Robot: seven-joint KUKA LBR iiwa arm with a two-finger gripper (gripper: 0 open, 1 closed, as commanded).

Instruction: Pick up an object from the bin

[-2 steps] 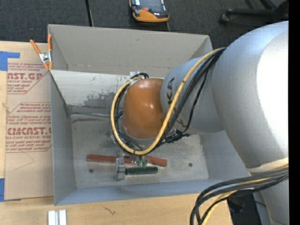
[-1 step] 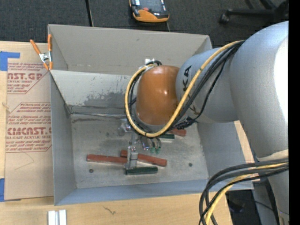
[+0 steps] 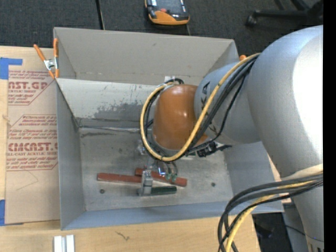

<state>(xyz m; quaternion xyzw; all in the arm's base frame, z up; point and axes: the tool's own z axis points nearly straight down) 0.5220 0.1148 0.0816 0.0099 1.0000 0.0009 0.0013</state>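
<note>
The gripper [image 3: 147, 181] is being held low over the bin [image 3: 71, 156] floor, near the front wall. Whether it is apart or together cannot be told. 2 red-brown bars are lying end to end, overlapping, at the gripper, with 1 dark green piece [image 3: 164, 190] lying just beside. The orange wrist cover [image 3: 176, 119] is being carried above.
</note>
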